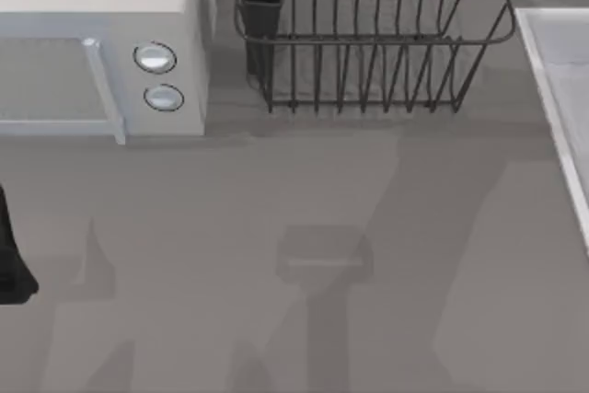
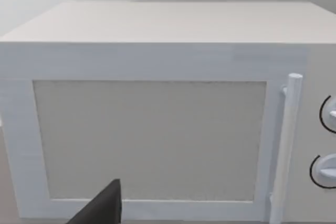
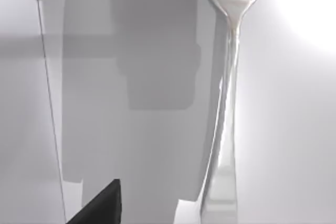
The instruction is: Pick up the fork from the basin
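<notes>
The fork (image 3: 230,108) is a slim shiny silver piece lying flat on the pale floor of the basin (image 3: 294,129) in the right wrist view, its broad handle end near the camera and its head running out of frame. A dark part of my right gripper (image 3: 102,208) hangs above the basin floor, beside the fork's handle end and apart from it. The basin's whitish rim (image 1: 550,98) runs along the right edge of the top view. My left arm (image 1: 14,264) sits at the far left of the table, with a dark part of its gripper (image 2: 102,211) facing the microwave.
A white microwave (image 1: 101,34) with two round knobs stands at the back left. The dark wire dish rack (image 1: 368,34) stands at the back centre, between it and the basin. Arm shadows fall across the grey tabletop (image 1: 276,209).
</notes>
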Available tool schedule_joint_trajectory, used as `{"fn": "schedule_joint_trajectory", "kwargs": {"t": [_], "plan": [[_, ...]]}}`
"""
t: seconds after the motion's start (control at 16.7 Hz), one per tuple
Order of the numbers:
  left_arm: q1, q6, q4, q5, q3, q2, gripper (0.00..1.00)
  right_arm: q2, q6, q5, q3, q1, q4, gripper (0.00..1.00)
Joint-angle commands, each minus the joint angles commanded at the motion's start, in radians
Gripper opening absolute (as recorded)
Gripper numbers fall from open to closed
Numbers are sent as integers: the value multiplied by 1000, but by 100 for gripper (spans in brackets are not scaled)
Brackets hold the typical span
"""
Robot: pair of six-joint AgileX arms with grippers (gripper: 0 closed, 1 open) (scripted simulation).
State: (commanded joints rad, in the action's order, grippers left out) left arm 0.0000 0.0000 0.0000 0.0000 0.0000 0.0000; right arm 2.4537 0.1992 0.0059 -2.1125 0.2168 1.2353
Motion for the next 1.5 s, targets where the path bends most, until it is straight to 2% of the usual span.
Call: {"fn": "schedule_joint_trajectory", "kwargs": {"t": [0.42,0.78,1.5], "plan": [[0,0,0,0,0,0,100,145,-2,2,177,3,-342,100],[0,0,0,0,0,0,100,176,-2,2,212,4,-394,100],[0,0,0,0,0,0,100,176,-2,2,212,4,-394,10]]}}
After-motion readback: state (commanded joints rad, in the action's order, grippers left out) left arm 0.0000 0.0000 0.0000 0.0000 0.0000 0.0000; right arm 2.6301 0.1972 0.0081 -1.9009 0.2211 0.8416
